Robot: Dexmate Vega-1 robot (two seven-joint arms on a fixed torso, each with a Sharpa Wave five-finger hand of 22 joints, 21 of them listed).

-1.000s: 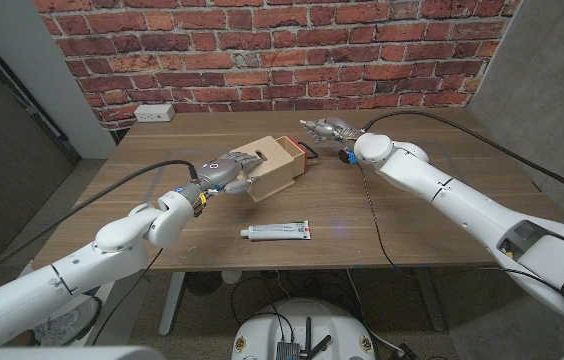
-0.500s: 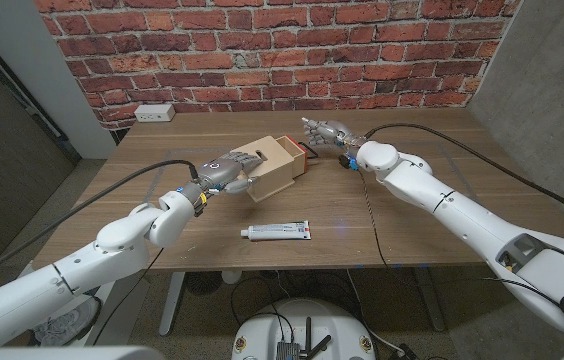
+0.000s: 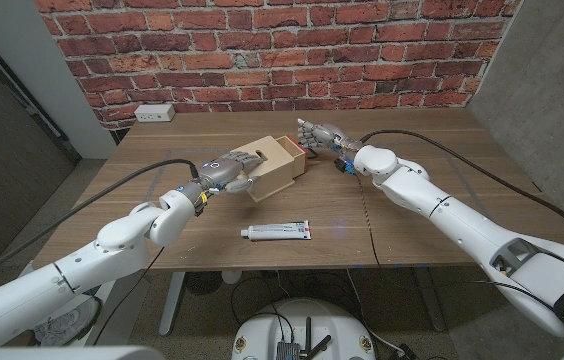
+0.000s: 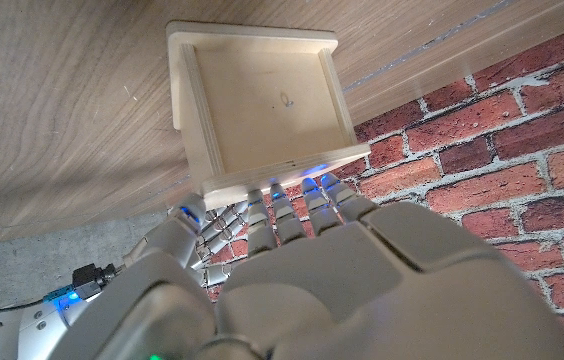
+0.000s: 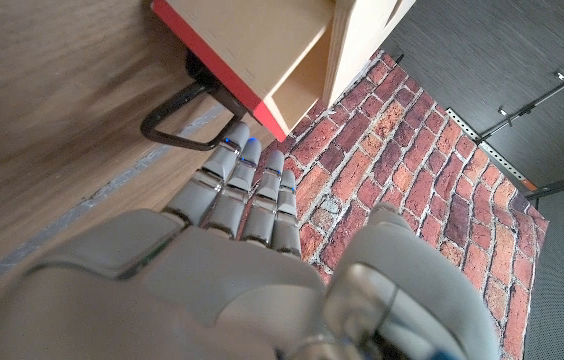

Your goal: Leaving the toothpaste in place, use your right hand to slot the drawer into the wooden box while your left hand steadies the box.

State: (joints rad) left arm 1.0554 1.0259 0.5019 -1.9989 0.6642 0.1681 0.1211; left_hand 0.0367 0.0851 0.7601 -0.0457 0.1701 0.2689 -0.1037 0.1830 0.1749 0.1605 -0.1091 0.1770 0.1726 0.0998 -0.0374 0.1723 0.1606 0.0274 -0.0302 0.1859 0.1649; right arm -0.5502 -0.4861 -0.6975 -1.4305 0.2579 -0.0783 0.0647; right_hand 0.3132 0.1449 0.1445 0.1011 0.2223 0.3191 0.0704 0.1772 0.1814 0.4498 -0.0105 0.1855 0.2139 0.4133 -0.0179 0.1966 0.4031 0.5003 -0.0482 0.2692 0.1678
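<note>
Currently: drawer [image 3: 300,158] rigid light wood, part-inserted | right robot hand [image 3: 318,133] fingers apart, at red front; push beside handle [image 5: 177,113] | left robot hand [image 3: 226,169] braces wooden box [image 3: 271,166], clamped or not: cannot tell

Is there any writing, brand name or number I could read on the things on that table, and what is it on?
No text can be read.
Toothpaste tube: has red and dark print, too small and blurred to read.
Wooden box: one small faint mark on its panel, not legible.
Wall outlet: no readable marking.
</note>
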